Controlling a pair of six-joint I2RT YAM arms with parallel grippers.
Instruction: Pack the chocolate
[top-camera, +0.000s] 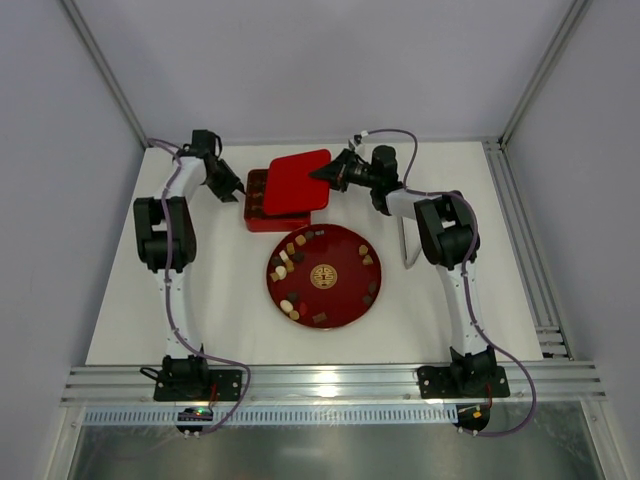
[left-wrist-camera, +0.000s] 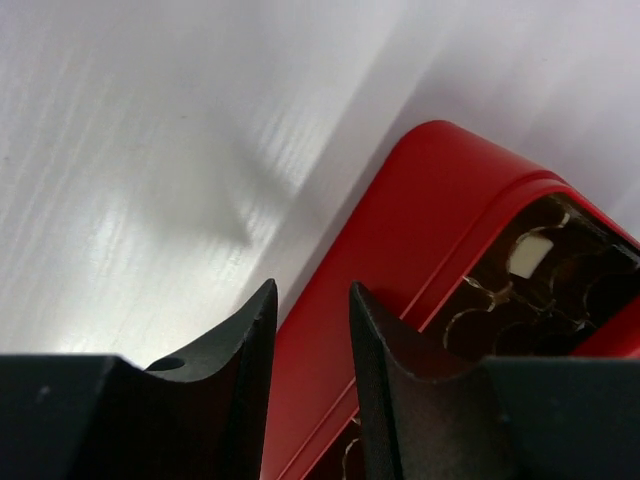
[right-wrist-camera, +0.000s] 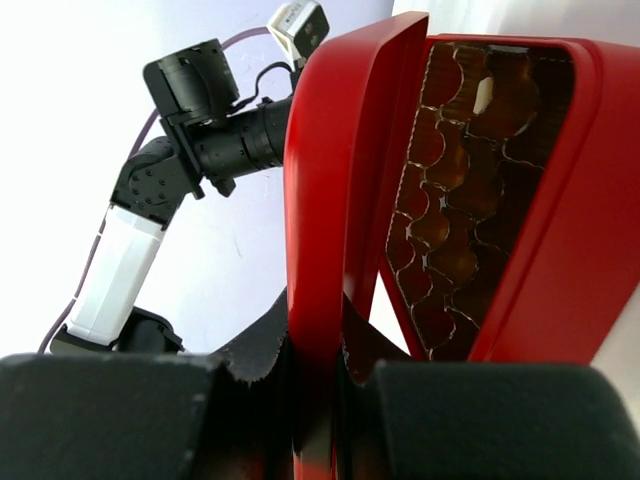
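Many small brown, tan and cream chocolate pieces (top-camera: 290, 262) lie on the round red plate (top-camera: 340, 240), nearward of both arms. The right gripper (top-camera: 325, 175) clamps the red lid (top-camera: 300, 180); the left gripper (top-camera: 238, 187), barely parted, noses the red box (top-camera: 275, 222), grip unclear.

Lid (top-camera: 299, 180) overhangs most of the box (top-camera: 278, 222); chocolate (top-camera: 284, 268) on the plate (top-camera: 345, 292) lies unobstructed.
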